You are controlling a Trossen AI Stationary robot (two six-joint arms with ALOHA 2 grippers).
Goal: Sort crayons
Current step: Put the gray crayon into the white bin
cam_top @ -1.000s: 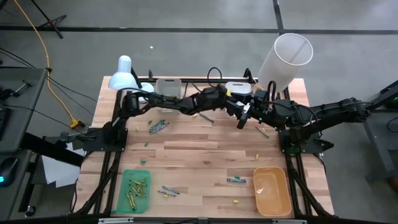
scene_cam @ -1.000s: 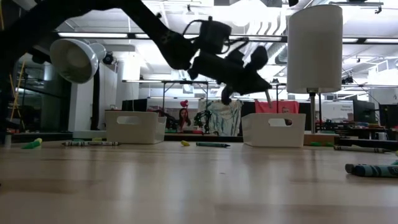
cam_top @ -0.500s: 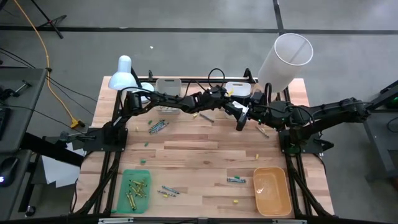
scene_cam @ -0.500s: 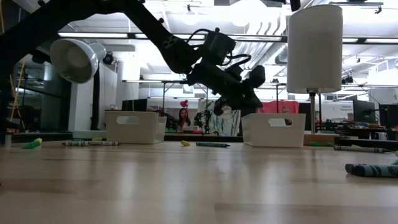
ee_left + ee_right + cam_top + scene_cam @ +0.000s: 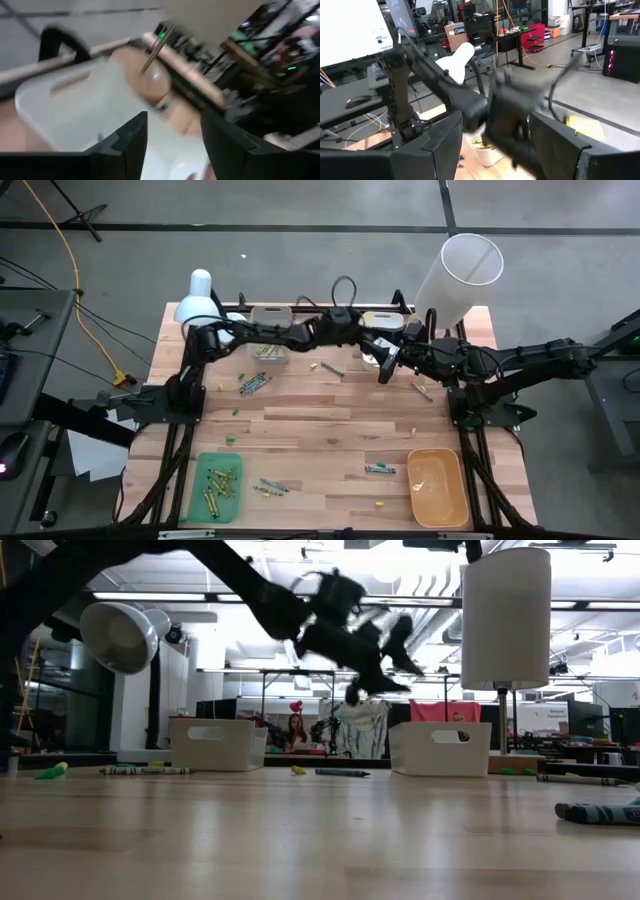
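Left gripper (image 5: 372,352) partly open, empty, over the right white bin (image 5: 383,324) | right gripper (image 5: 388,366) open just beside | nearest crayon (image 5: 331,368) lies left of bin, slantwise, so we favour left arm.

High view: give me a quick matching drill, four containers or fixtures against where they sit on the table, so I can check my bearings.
Things:
1. green tray
2. orange tray
3. white lamp
4. white cylinder

Places, as seen in the high view:
a. far right corner
b. near edge, left side
c. far left corner
d. near edge, right side

Pairs: 1-b, 2-d, 3-c, 4-a
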